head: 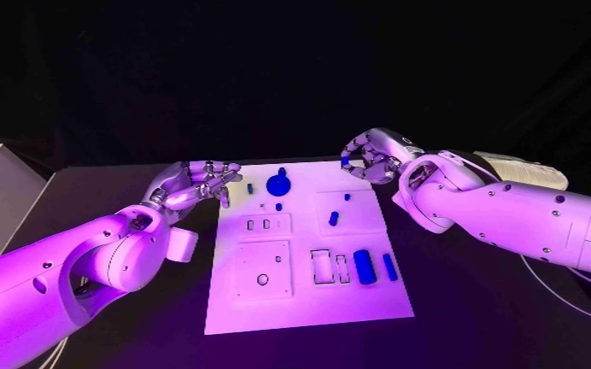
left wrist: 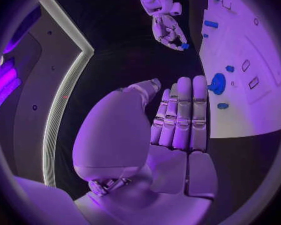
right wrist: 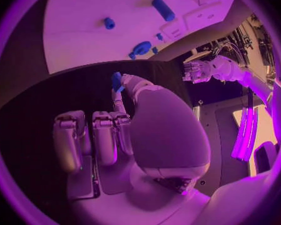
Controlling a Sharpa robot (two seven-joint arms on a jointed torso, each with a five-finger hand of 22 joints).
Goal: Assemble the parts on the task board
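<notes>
Parts on the white task board (head: pixel 308 301), mid-desk in head view: round blue part (head: pixel 278 184) at board's 12 o'clock end, small blue peg (head: pixel 334 218) near centre, long blue bar (head: pixel 365 266) and thinner blue strip (head: pixel 390 267) side by side at 4 o'clock. Black desk (head: pixel 480 318) under the board. Left hand (head: pixel 197 183) sits at the board's 10 o'clock corner, just beside its edge, fingers loosely spread, nothing in it. Right hand (head: pixel 370 155) hovers at the board's 1 o'clock corner, fingers curled in, tiny blue piece (head: pixel 346 162) at the fingertips.

Left wrist view: left hand (left wrist: pixel 178 120) flat, fingers straight and together, released, holding nothing, off the board over dark desk. Round blue part (left wrist: pixel 217 83) on the board just past the fingertips. Right hand (left wrist: pixel 167 30) seen far off, pinching the small blue piece (left wrist: pixel 185 46).

Right wrist view: right hand (right wrist: pixel 125 130) pinches the small blue piece (right wrist: pixel 117 80) between thumb and a finger, other fingers folded. Hand over dark desk, apart from the board (right wrist: pixel 78 30). Long blue bar (right wrist: pixel 163 9) and round blue part (right wrist: pixel 140 48) lie on the board. Left hand (right wrist: pixel 193 71) visible beyond, empty.
</notes>
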